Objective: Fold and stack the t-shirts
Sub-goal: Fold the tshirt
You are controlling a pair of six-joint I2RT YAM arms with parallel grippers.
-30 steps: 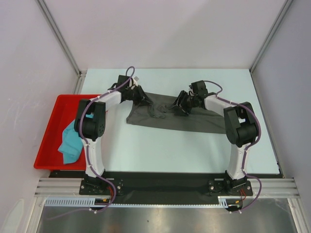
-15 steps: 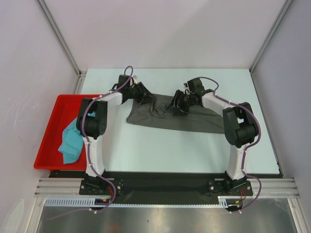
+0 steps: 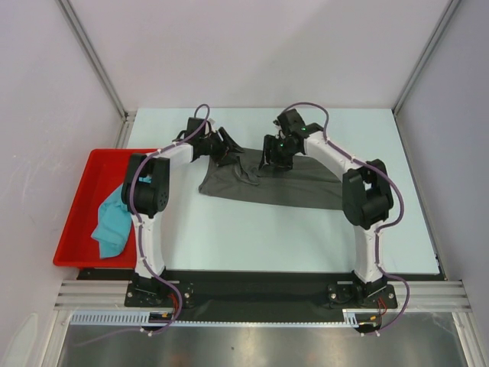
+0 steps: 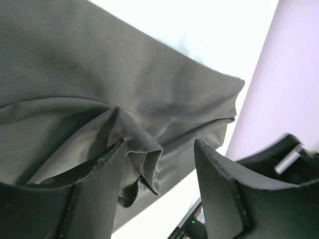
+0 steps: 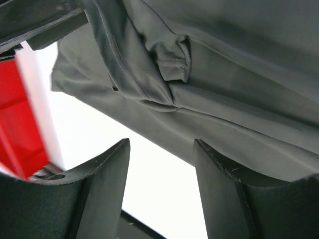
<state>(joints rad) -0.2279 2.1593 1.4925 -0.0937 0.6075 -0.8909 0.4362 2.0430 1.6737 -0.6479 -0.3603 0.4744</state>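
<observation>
Over grey t-shirt, R pincer turned almost in place; both agape.

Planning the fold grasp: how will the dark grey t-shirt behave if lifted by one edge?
Likely floppy: the dark grey t-shirt bunches into soft folds between the grippers. Probably sags and trails from a single grip, since it lies spread wide on the table.
</observation>
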